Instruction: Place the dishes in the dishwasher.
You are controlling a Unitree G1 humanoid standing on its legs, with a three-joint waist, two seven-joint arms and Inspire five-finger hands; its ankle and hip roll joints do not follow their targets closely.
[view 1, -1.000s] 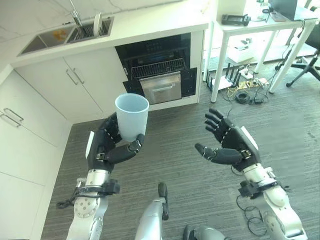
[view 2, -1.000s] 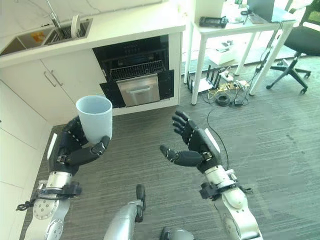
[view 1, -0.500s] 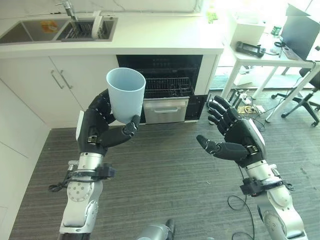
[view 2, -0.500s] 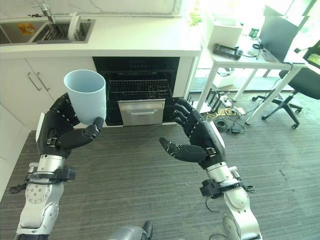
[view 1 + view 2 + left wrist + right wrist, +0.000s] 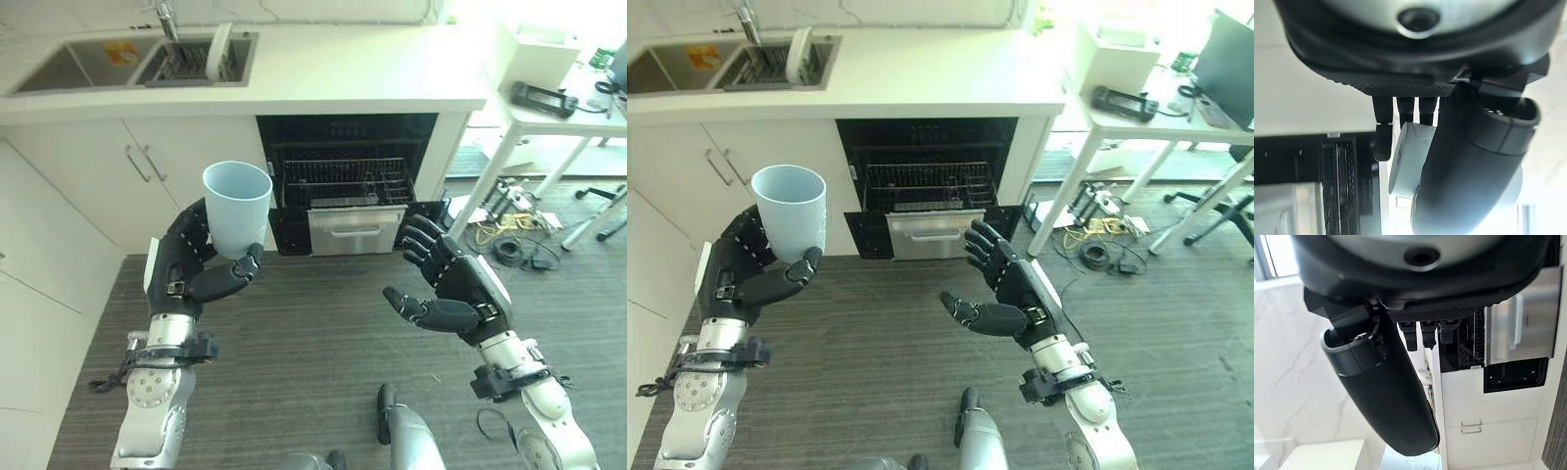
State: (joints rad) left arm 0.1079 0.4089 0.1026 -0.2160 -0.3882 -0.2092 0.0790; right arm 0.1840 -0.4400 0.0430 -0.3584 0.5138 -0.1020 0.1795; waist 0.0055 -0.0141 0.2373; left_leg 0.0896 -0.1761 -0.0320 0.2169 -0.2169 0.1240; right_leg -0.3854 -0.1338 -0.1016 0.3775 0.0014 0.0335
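My left hand (image 5: 196, 269) holds a pale blue cup (image 5: 235, 209) upright at chest height, fingers and thumb curled round its lower part; the same cup (image 5: 1410, 159) sits past the thumb in the left wrist view. Ahead stands the open dishwasher (image 5: 345, 147) under the white counter, its wire rack (image 5: 343, 181) pulled out over the steel door front (image 5: 355, 227). My right hand (image 5: 453, 289) hovers open and empty in front of the dishwasher's right side. A white plate (image 5: 217, 51) stands on edge in the sink (image 5: 147, 65).
White cabinets (image 5: 167, 171) run along the left, with a counter corner close on my left. A white table (image 5: 549, 103) with a device on it, cables (image 5: 509, 240) on the floor and an office chair (image 5: 1225, 196) stand to the right. Grey plank floor (image 5: 313, 372) lies between me and the dishwasher.
The camera has swung and shifted, bringing the dishwasher to the centre and slightly closer. The left hand still holds the cup; the right hand has stayed open, and is higher.
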